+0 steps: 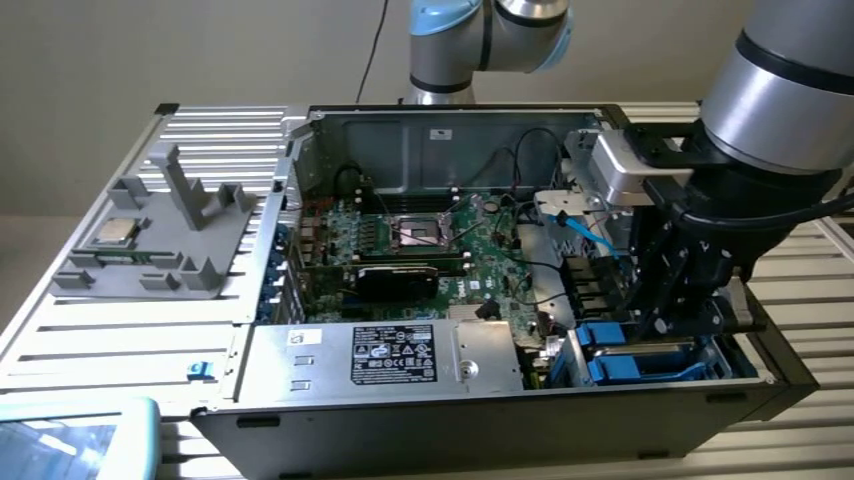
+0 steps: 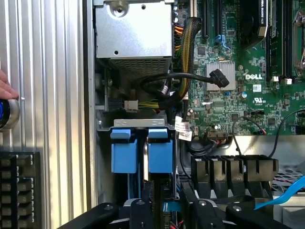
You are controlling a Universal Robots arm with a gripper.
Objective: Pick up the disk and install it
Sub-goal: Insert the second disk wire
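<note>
The disk stands on edge in the drive bay at the front corner of the open computer case (image 1: 307, 130), on the exterior view's right. Its blue carrier (image 2: 159, 153) shows in the wrist view, with a matching blue carrier (image 2: 125, 152) in the slot beside it. In the exterior view the blue carriers (image 1: 638, 362) sit just under the arm. My gripper (image 2: 164, 199) (image 1: 671, 322) reaches down into the bay right over the disk. Its black fingers (image 2: 143, 202) stand a little apart on either side of the disk's edge, so it is open.
A silver power supply box (image 1: 387, 355) with a black-and-white sticker sits beside the bay. The green motherboard (image 1: 427, 240) and loose black cables (image 2: 218, 78) lie close by. A grey fixture holding a small processor chip (image 1: 114, 232) is at the exterior view's left. A fingertip (image 2: 5, 88) rests on the ribbed table.
</note>
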